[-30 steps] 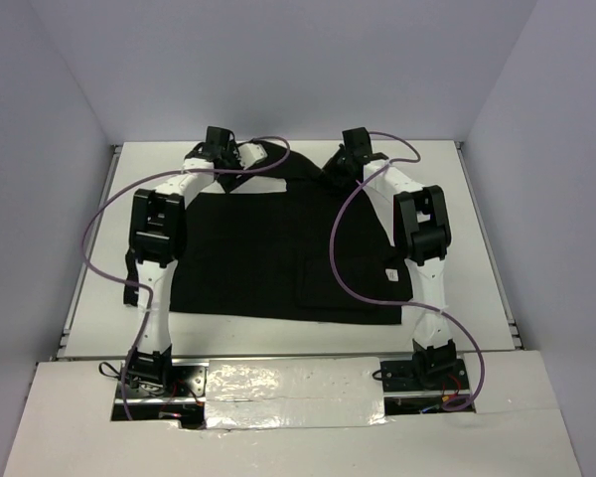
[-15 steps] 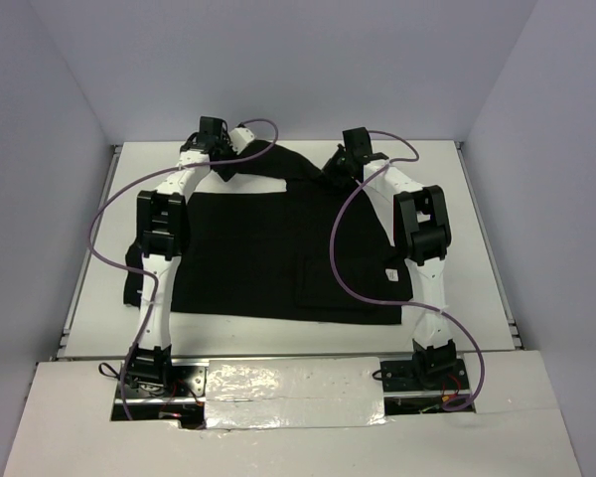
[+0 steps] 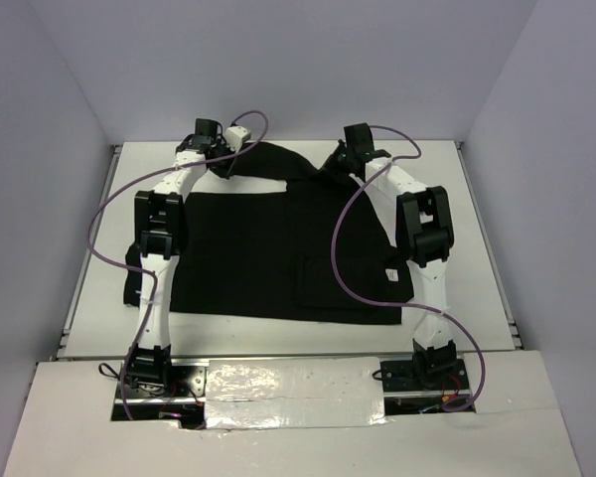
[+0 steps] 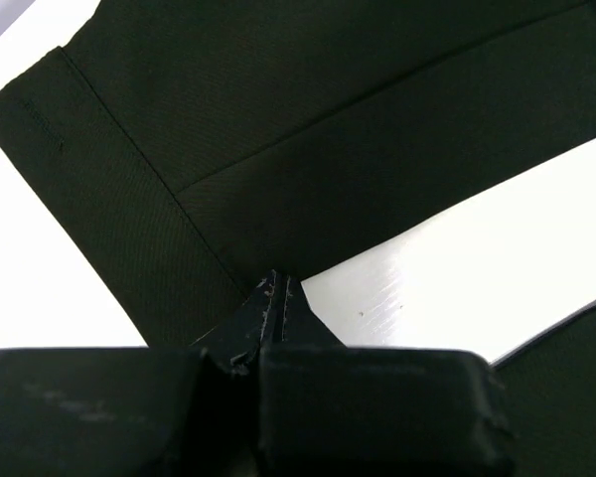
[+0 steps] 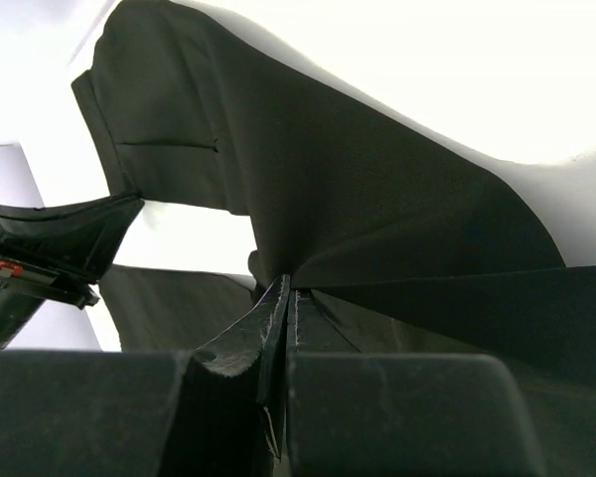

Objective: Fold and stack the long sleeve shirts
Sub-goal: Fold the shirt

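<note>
The black long sleeve shirt [image 3: 268, 248] lay spread across the middle of the white table [image 3: 477, 258], its body flat and roughly square, its near hem running along the table's near edge; a small white tag [image 3: 388, 275] showed on the cloth towards the table's right side. At the table's far side a sleeve lay stretched out between the two grippers, raised only at the right one; a narrow strip of bare table showed between the sleeve and the body, left of the table's middle.

The left gripper [image 3: 223, 162] hung over the table's far left part with its jaws clenched; in the left wrist view its fingertips [image 4: 265, 308] met tip to tip at the edge of a stitched fold of the shirt, with black cloth drawn up to them and bright table just beside them; it appeared to pinch that edge, though the cloth between the tips was too dark to make out.

The right gripper [image 3: 344, 164] hung over the table's far side, right of its middle, jaws pressed together on the shirt; in the right wrist view taut creases fanned out from the fingertips [image 5: 263, 318], and the gripped cloth was held up off the table.

Purple cables [image 3: 333, 243] looped from both arms; the right one crossed above the shirt near the table's middle.
</note>
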`<state>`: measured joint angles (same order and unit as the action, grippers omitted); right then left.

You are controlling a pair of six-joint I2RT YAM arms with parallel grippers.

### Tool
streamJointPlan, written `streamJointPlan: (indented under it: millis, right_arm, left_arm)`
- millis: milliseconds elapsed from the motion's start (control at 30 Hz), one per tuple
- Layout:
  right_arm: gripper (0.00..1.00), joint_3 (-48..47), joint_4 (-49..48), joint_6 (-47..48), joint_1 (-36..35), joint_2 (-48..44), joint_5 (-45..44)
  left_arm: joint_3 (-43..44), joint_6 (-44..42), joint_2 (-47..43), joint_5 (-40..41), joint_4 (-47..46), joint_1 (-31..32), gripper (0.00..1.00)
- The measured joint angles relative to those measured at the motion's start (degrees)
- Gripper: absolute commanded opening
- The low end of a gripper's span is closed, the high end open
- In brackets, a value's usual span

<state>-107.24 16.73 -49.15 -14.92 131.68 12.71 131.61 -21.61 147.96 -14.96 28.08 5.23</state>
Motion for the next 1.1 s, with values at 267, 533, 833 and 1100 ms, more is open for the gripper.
streamJointPlan:
  millis: [267, 533, 833, 1100]
  right_arm:
    - [0.00, 0.0, 0.0, 0.1, 0.1, -0.1, 0.1]
    - [0.00, 0.0, 0.1, 2.0, 1.0, -0.5, 0.6]
    - [0.00, 0.1, 0.1, 3.2, 1.1, -1.7, 1.4]
    - [0.00, 1.0, 0.0, 4.7, 0.8, -3.1, 1.7]
  left_arm:
    - [-5.8, 1.0, -4.5, -5.7, 2.5, -1.2, 0.00]
    - [-7.8, 4.5, -13.8, -10.6, 7.0, -1.9, 0.43]
    - [3.5, 20.2, -6.3, 0.7, 2.1, -3.9, 0.69]
    - [0.6, 23.5, -0.7, 7.4, 1.5, -4.9, 0.70]
